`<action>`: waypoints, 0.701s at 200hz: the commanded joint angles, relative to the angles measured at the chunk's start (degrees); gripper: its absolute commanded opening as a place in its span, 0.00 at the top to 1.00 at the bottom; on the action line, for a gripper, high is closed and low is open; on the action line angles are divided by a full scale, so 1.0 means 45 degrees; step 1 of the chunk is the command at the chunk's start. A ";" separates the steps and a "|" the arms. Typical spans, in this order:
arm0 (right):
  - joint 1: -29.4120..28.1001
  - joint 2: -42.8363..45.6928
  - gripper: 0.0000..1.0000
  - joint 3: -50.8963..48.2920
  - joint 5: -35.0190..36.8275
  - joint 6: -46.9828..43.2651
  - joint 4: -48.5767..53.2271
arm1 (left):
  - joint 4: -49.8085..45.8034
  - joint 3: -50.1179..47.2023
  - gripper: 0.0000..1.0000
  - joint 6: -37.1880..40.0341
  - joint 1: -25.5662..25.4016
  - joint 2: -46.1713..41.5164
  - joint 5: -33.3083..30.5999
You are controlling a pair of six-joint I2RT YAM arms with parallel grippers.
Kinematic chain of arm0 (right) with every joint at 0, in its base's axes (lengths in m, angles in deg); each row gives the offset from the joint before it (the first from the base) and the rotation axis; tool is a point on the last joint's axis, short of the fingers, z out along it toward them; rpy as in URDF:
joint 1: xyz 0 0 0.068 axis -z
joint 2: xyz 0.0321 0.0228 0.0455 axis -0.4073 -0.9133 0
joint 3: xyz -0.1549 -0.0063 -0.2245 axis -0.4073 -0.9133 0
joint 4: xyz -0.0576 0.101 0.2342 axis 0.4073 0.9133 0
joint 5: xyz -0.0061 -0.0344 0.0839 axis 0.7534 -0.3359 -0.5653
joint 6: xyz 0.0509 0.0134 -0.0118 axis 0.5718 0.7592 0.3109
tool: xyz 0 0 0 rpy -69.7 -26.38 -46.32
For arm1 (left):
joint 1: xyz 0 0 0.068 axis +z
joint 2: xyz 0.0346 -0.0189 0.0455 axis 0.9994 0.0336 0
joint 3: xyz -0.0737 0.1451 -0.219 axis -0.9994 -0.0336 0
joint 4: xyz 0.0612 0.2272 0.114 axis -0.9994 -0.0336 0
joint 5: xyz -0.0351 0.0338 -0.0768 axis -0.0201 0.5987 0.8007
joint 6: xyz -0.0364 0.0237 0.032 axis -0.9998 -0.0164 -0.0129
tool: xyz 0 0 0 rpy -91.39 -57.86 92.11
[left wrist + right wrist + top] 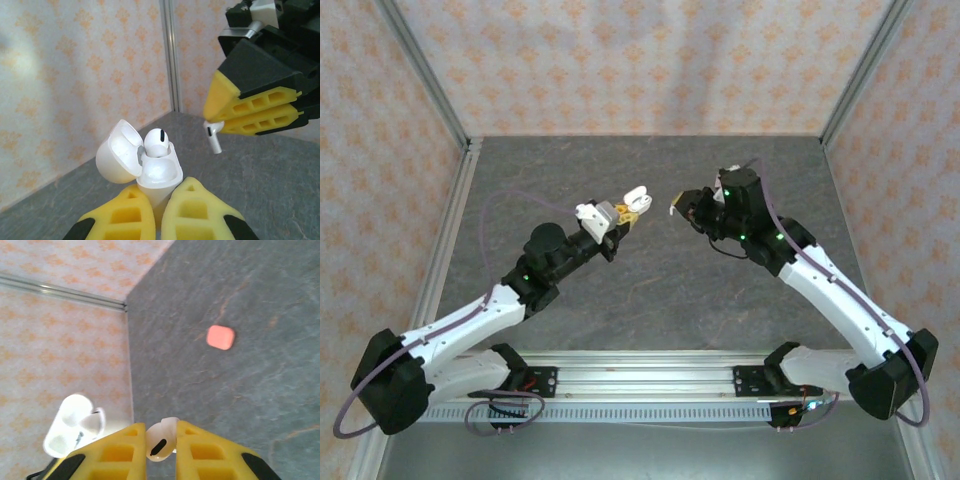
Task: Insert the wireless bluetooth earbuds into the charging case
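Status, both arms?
Left gripper shut on open case, one earbud seated. Right gripper shut on second earbud, short of case. Nothing between; pink case aside.

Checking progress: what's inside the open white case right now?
One white earbud sits in the open white case. The neighbouring socket is in plain view and empty.

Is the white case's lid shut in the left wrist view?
No, the white charging case in the left gripper has its lid standing open, one white earbud seated inside.

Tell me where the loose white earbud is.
Right wrist view: the white stemmed plastic earbud is pinched between the right yellow fingers, midair, near the open white case in the left fingers.
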 commanded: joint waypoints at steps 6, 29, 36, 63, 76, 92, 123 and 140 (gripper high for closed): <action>-0.0658 -0.0213 0.84 0.0892 0.0132 0.0557 -0.1717 | 0.1391 0.0768 1.00 0.0318 -0.0125 0.0382 -0.0404; -0.1086 -0.0611 0.84 0.0993 0.0091 0.0819 -0.2817 | 0.1667 0.0929 1.00 0.0174 -0.0119 0.0760 -0.0422; -0.1168 -0.0673 0.84 0.1011 0.0059 0.0859 -0.3093 | 0.1692 0.0966 1.00 0.0115 -0.0119 0.0838 -0.0413; -0.1462 -0.0755 0.84 0.0882 0.0277 0.0884 -0.3901 | 0.1646 0.0954 1.00 0.0014 -0.0120 0.0879 -0.0547; -0.1561 -0.0816 0.84 0.0734 0.0351 0.0903 -0.4385 | 0.1494 0.0942 1.00 0.0011 -0.0110 0.0791 -0.0521; -0.1624 -0.0929 0.84 0.0677 0.0370 0.0819 -0.4716 | 0.1401 0.0897 1.00 -0.0008 -0.0119 0.0650 -0.0528; -0.1684 -0.1162 0.85 0.0679 0.0410 0.0635 -0.4746 | 0.1271 0.0798 1.00 -0.0030 -0.0119 0.0421 -0.0579; -0.1737 -0.1165 0.85 0.0644 0.0394 0.0586 -0.4693 | 0.1192 0.0788 1.00 0.0001 -0.0120 0.0344 -0.0623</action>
